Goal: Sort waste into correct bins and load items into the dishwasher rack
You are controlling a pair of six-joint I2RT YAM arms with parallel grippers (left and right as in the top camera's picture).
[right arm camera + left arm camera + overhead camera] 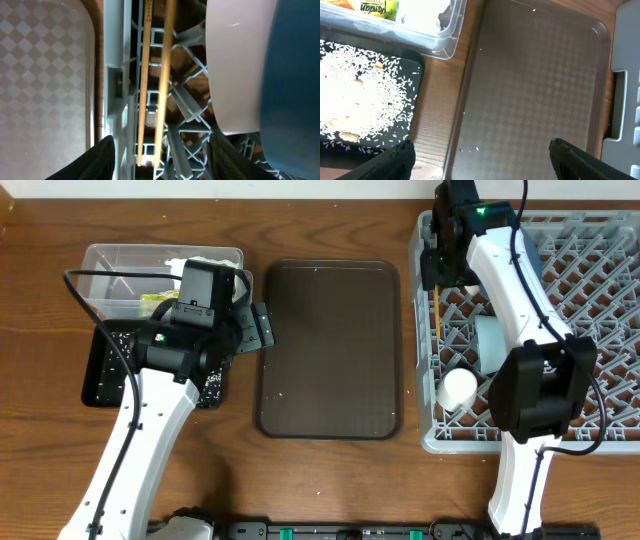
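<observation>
Rack point(427, 380) is holding chopsticks point(166, 75) + cup point(458, 388); clear tub point(110, 252) is holding wrapper point(377, 7), black tray point(92, 390) is carrying rice point(360, 95). L gripper point(480, 162) is hovering over brown tray point(330, 350), fingers wide, empty. R gripper point(160, 160) is hanging above chopsticks, fingers wide, gripping nothing.

The wooden table point(330, 480) carries a dark brown serving tray point(330, 350) just beside the left end effector point(262, 328), with the clear tub point(100, 252) and black tray point(100, 380) on its other side. The grey rack point(425, 435) lies beneath the right end effector point(438, 270).

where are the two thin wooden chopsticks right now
Overhead, the two thin wooden chopsticks lie in the large grey plastic rack along its left wall, beside the dark brown serving tray, beyond the small white cup.
</observation>
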